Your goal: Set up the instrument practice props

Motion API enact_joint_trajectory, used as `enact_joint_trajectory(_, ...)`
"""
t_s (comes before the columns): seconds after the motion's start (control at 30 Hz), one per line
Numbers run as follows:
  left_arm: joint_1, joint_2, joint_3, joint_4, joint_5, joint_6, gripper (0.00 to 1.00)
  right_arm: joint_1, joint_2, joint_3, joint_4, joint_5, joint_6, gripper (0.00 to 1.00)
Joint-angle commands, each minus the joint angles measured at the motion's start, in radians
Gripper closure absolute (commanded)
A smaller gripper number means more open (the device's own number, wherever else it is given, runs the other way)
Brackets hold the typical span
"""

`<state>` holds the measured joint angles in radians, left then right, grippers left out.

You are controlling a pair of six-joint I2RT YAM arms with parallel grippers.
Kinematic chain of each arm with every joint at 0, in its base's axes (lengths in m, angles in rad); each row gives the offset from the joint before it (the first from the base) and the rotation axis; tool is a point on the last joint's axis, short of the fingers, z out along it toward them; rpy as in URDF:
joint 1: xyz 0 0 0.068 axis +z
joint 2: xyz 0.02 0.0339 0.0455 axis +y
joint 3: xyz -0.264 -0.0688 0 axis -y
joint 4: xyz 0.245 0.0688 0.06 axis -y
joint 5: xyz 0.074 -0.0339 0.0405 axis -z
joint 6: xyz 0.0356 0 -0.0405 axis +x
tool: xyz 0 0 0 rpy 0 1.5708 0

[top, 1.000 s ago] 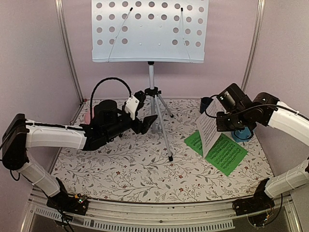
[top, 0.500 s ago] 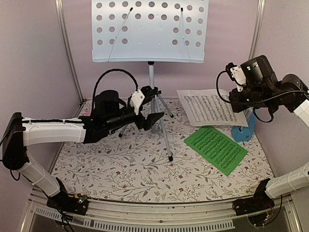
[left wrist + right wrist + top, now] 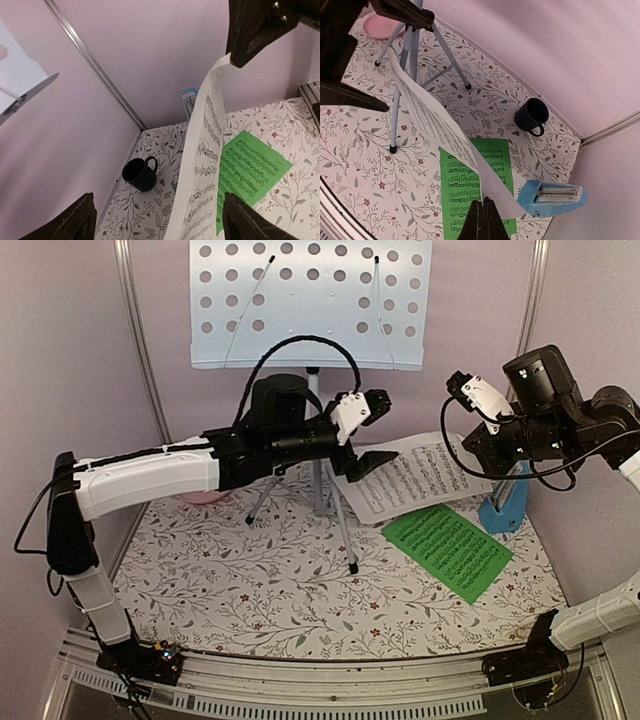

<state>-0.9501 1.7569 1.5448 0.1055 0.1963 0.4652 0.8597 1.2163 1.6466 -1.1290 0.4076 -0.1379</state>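
The pale perforated music stand (image 3: 310, 305) rises at the back on its silver tripod (image 3: 330, 502). My right gripper (image 3: 487, 462) is shut on the right edge of a white sheet-music page (image 3: 420, 475), held in the air and sagging leftward. From the right wrist view, the shut gripper (image 3: 486, 210) pinches that white page (image 3: 435, 120) at its near corner. My left gripper (image 3: 372, 432) is open, and the page's free left end (image 3: 200, 200) hangs between its spread jaws. A green page (image 3: 447, 548) lies flat on the cloth. The blue metronome (image 3: 505, 502) stands beside it.
A dark blue mug (image 3: 140, 174) stands at the back right near the wall. A pink plate (image 3: 382, 24) lies at the back left behind the tripod legs. Pink walls with metal posts (image 3: 140, 340) close in the flowered tablecloth (image 3: 250, 590).
My left arm has risen and swung right to the page's free end, opening a little wider. My right gripper lifted the white page off the green one and now stretches it leftward.
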Motion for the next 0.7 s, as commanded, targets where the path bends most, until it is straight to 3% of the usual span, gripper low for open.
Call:
enact_joint_trajectory(0.0,-0.057,0.096,0.124,-0.215,-0.055,0.123,0.13,0.046,0.016,0.027,-0.016,-0.027,-0.034,1.0)
enact_joint_trajectory(0.17,-0.074,0.178,0.247,-0.34,-0.05,0.157,0.3,0.079,0.028,0.023,-0.022,-0.005,-0.039,1.0)
enact_joint_trajectory(0.4,-0.078,0.17,0.23,-0.335,-0.03,0.133,0.85,0.091,0.019,0.013,0.02,0.013,-0.039,1.0)
enact_joint_trajectory(0.43,-0.078,0.161,0.213,-0.317,-0.035,0.123,0.92,0.091,0.009,0.01,0.04,0.009,-0.035,0.96)
enact_joint_trajectory(0.5,-0.073,0.132,0.169,-0.269,-0.039,0.092,1.0,0.091,-0.024,0.002,0.097,-0.007,-0.029,0.81)
enact_joint_trajectory(0.6,-0.054,0.067,0.074,-0.179,-0.006,0.027,1.0,0.09,-0.12,-0.07,0.254,-0.052,-0.018,0.32)
enact_joint_trajectory(0.67,-0.033,0.014,0.008,-0.113,0.042,-0.025,1.0,0.09,-0.203,-0.162,0.393,-0.097,0.005,0.16)
